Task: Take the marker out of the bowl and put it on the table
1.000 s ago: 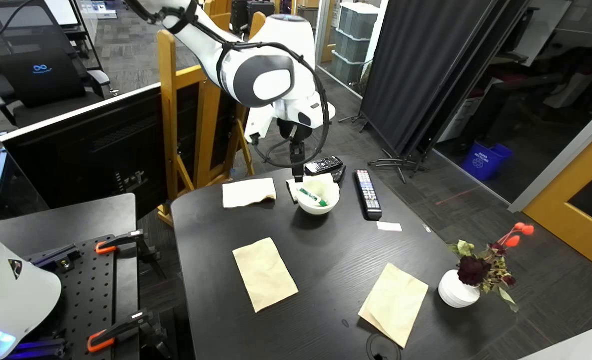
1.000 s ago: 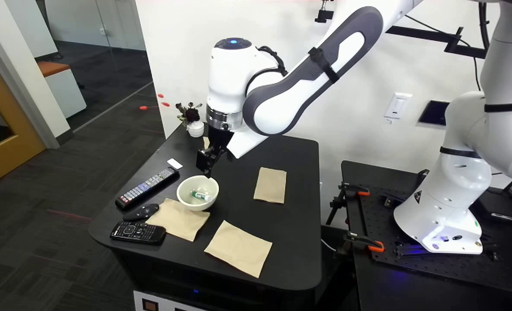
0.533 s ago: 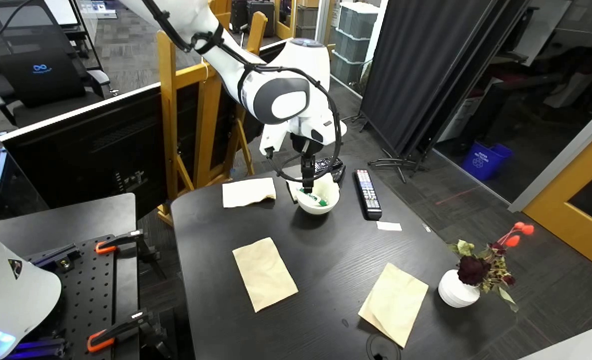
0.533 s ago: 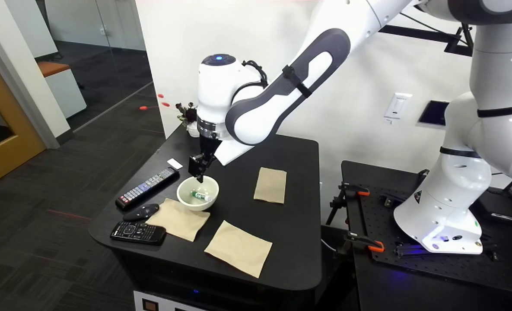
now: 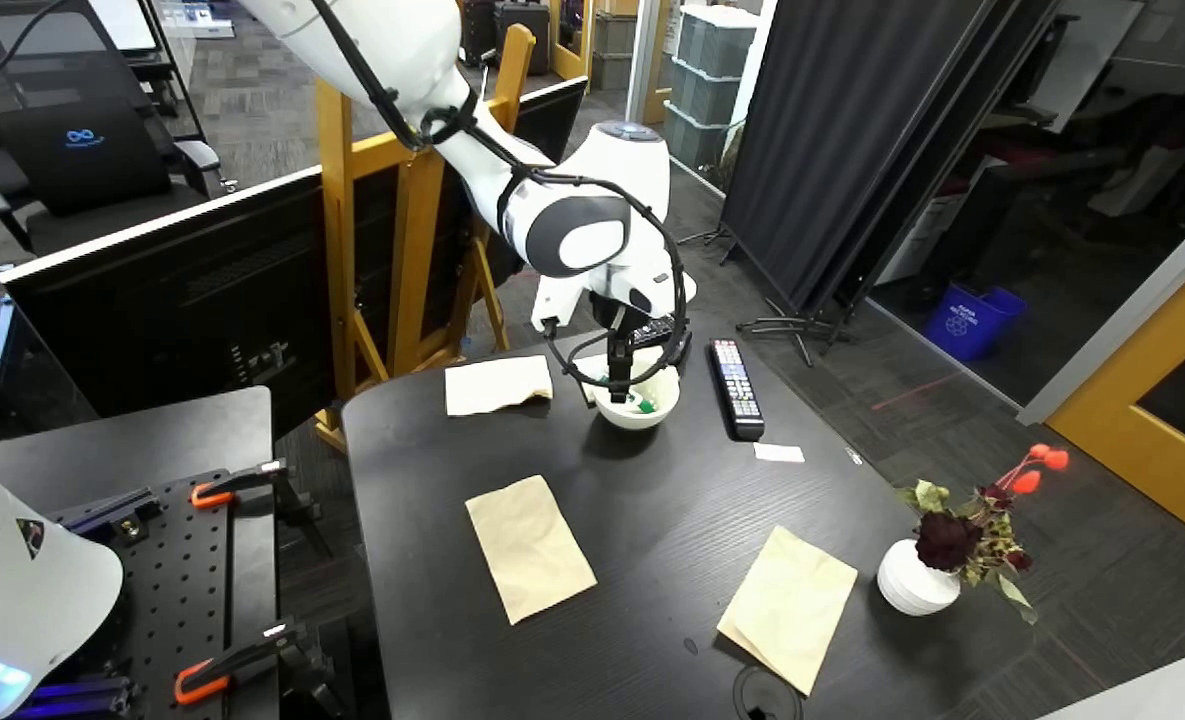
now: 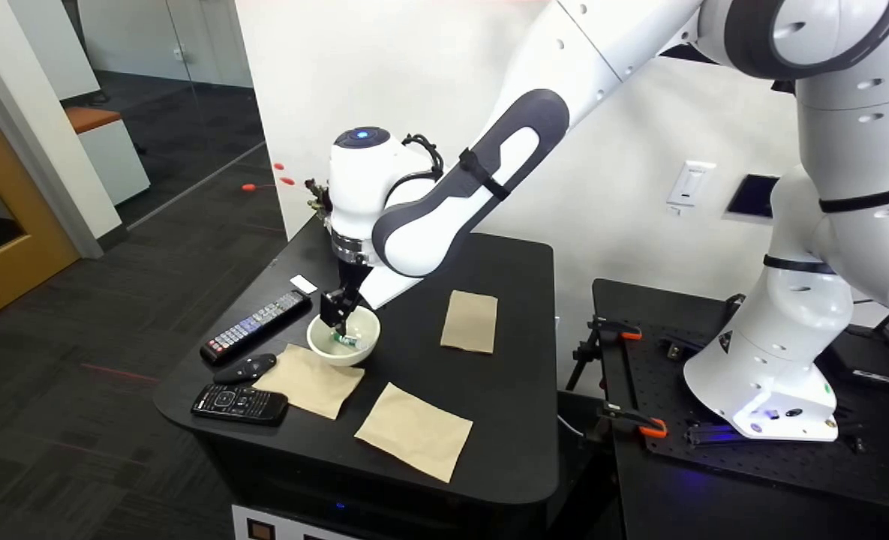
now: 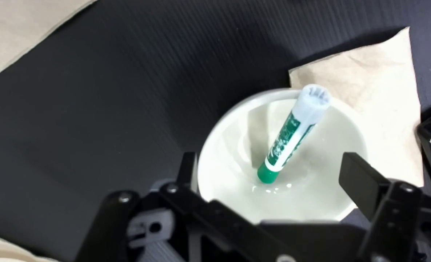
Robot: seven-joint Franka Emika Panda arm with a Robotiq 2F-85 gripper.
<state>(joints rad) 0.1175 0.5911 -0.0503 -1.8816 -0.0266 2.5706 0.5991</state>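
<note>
The tool (image 7: 270, 167) is held over the white bowl (image 7: 230, 156), released, jaws spread wide. Inside the bowl, below the tool and framed between its jaws in the wrist view, the green-and-white marker (image 7: 288, 142) is propped aslant. Its solid green end is set low, its ridged white end raised toward the rim ahead; a green label is borne between.

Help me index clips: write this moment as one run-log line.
gripper: open, at bowl | marker: in bowl, tilted, white end up, ungripped | table: marker not yet placed | next: probably grasp
</note>
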